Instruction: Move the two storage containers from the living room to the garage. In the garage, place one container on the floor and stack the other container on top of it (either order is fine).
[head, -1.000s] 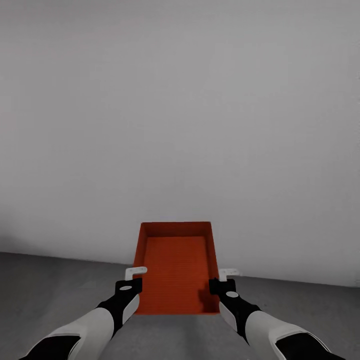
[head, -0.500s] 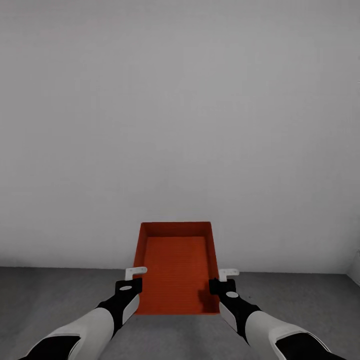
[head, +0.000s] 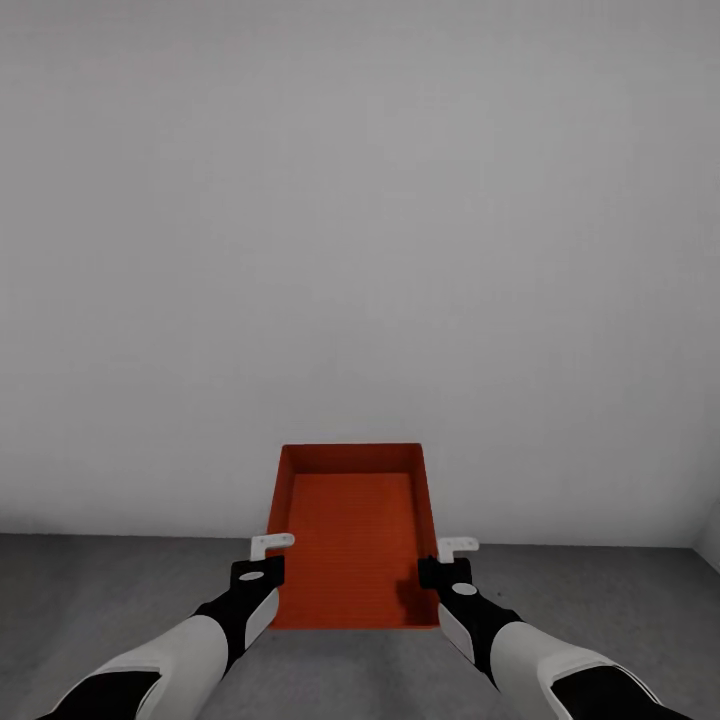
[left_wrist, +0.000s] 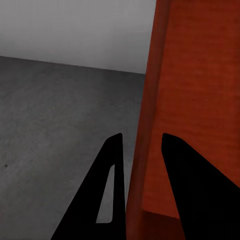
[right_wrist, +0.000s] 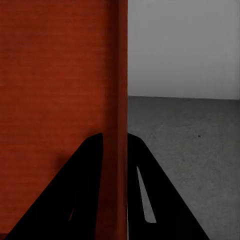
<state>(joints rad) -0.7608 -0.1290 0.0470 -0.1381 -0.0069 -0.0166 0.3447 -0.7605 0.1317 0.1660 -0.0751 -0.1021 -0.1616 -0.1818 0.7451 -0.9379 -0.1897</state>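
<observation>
Both hands clamped | left hand (head: 268, 560), right hand (head: 446, 562) | container (head: 352, 535) walls

One orange-red storage container (head: 352, 535) sits at the lower centre of the head view, open side up. Two grippers flank it: the left gripper (head: 262, 560) at its left wall and the right gripper (head: 448, 562) at its right wall. Each wrist view shows two dark fingers (left_wrist: 107, 195) (right_wrist: 82, 190), four in all, one pair astride each wall.
</observation>
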